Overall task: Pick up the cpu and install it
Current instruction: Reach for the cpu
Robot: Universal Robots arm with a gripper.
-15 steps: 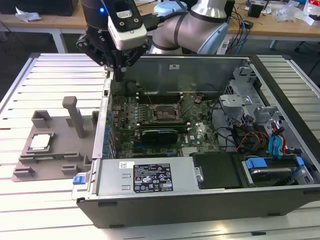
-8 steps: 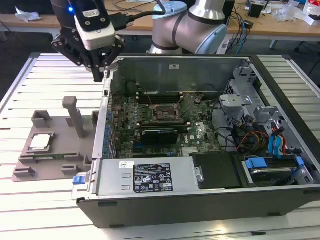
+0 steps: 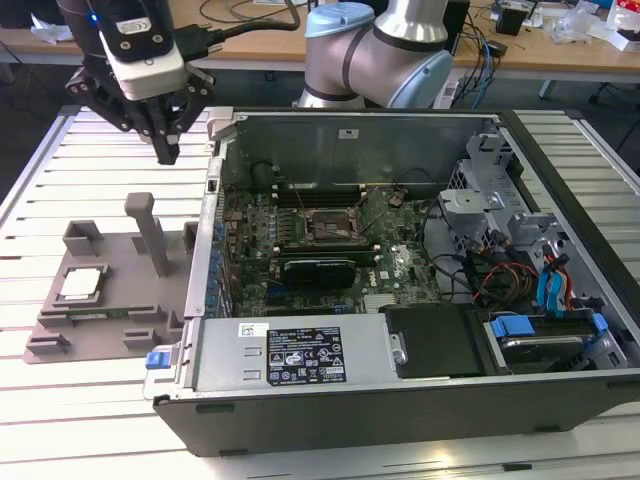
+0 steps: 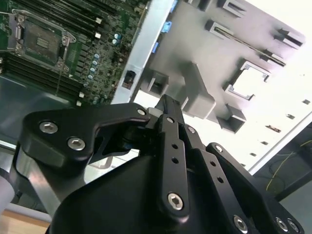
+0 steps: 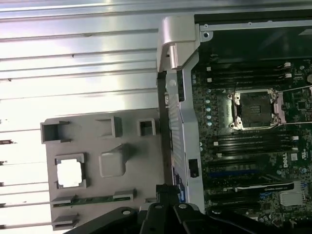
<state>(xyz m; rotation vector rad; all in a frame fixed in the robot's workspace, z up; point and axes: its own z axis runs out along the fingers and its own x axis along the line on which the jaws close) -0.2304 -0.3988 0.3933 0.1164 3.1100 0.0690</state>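
The small, flat, square cpu (image 3: 80,284) with its silvery-white metal top lies in a recess of the grey plastic tray (image 3: 120,318); the black gripper (image 3: 168,150) hovers above the tray, well apart from it, jaws clenched on nothing; I judge the pick-up not yet begun; it calls for parted fingers centred over the chip.

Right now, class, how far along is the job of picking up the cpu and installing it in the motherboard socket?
Done: nothing yet. The cpu lies in its pocket on the grey tray, and the motherboard socket inside the computer case has no silvery chip in it. In hand: the gripper hangs above the tray, shut and carrying nothing. Left: both the pick-up and the install.
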